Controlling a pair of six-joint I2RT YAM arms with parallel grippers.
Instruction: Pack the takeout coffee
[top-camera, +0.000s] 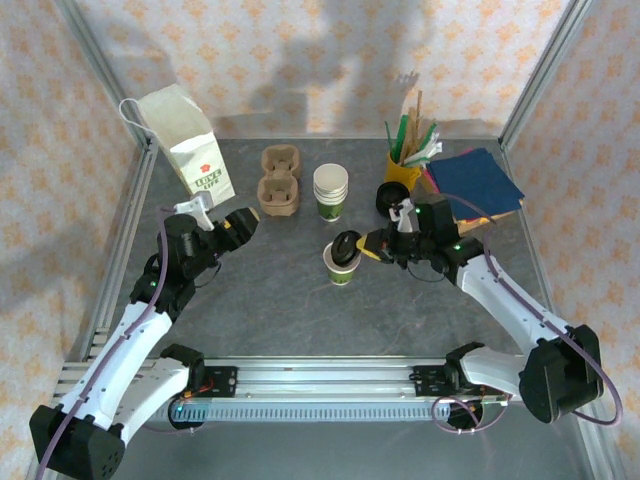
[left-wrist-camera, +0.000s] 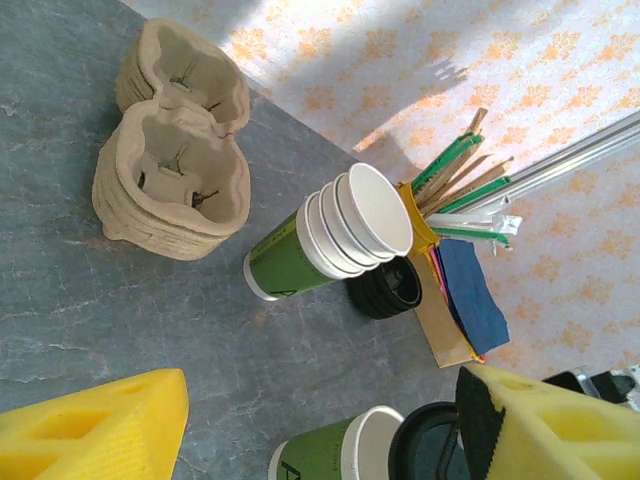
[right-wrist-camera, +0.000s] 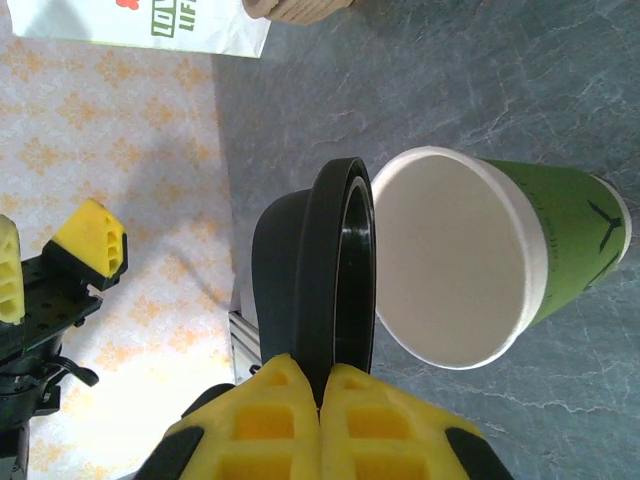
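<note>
TOP EXTERNAL
- Single cups: 1. The single cup (top-camera: 341, 268) stands upright at the middle of the tabletop (top-camera: 270, 300), in front of the cup stack, with its mouth uncovered.
- Lids in hand: 1. The black lid (top-camera: 347, 246) is held on edge at the cup's rim.
- Right pincer: the right pincer (top-camera: 362, 245) is clamped on the black lid.
- Left pincer: the left pincer (top-camera: 243, 226) is spread wide and holds nothing. It is left of the single cup and well apart from it.
- Cup stack: 1 cup stack (top-camera: 331, 192), behind the single cup.
- Cup carriers: 1 stack of two-cup carriers (top-camera: 279, 193), left of the cup stack.
- Paper bag: 1 paper bag (top-camera: 190, 150), at the far left.
- Lid pile: 1 lid pile (top-camera: 388, 199), in front of the yellow holder.
- Yellow holder: 1 yellow holder (top-camera: 403, 168), filled with straws and stirrers.
- Napkins: 1 pile of napkins (top-camera: 478, 180), blue on top, at the far right.

LEFT WRIST
- Left fingers: 2 left fingers (left-wrist-camera: 100, 435), far apart, touching nothing.
- Cup stack: four rims show.
- Single cup: at the bottom edge, with the black lid beside its mouth.

RIGHT WRIST
- Right fingers: 2 right fingers (right-wrist-camera: 275, 410), pressed together on the lid's rim.
- Black lid: on edge, just beside the cup's rim; whether they touch cannot be told.
- Single cup: white inside in view, green band below.
</note>
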